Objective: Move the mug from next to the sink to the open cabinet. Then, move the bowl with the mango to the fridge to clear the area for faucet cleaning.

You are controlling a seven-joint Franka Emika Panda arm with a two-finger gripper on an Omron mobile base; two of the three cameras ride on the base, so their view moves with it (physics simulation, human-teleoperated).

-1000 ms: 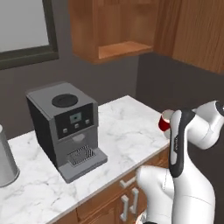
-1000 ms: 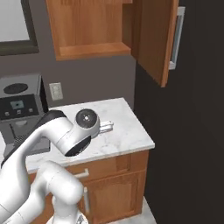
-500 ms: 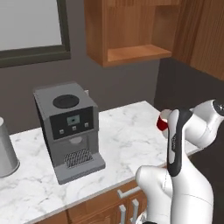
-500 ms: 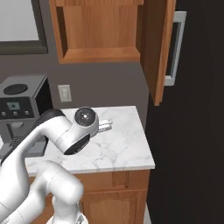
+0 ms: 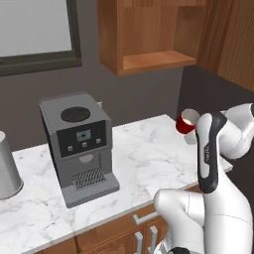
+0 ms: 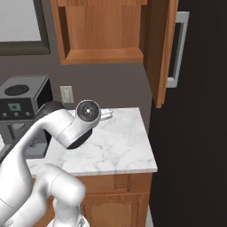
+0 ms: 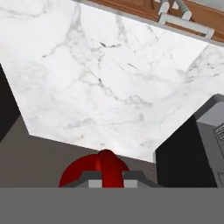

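Mug (image 5: 187, 121) first: we see the small glossy red cup held up in the air above the right end of the white marble bench (image 5: 144, 163), roughly upright so its pale inside faces up. It sits at the end of our white arm, partly hidden behind the arm's forward link in the left base view. In the hand view the mug (image 7: 97, 171) appears as a red curve at the bottom, its loop handle rising between the dark fingertips, and our pincer (image 7: 106, 179) is clamped on the mug.

Above and a little left of the mug hangs the open cabinet (image 5: 149, 34), brown wood with a plain shelf inside; in the right base view its door (image 6: 159, 48) stands swung out to the right. The mug is well below that shelf and not touching it.

On the bench to the left stands a grey coffee machine (image 5: 79, 144) with a round top opening and a drip grate. A grey metal canister (image 5: 7, 168) stands at the far left edge. A wall outlet (image 6: 66, 94) shows in the right base view, beside the machine.
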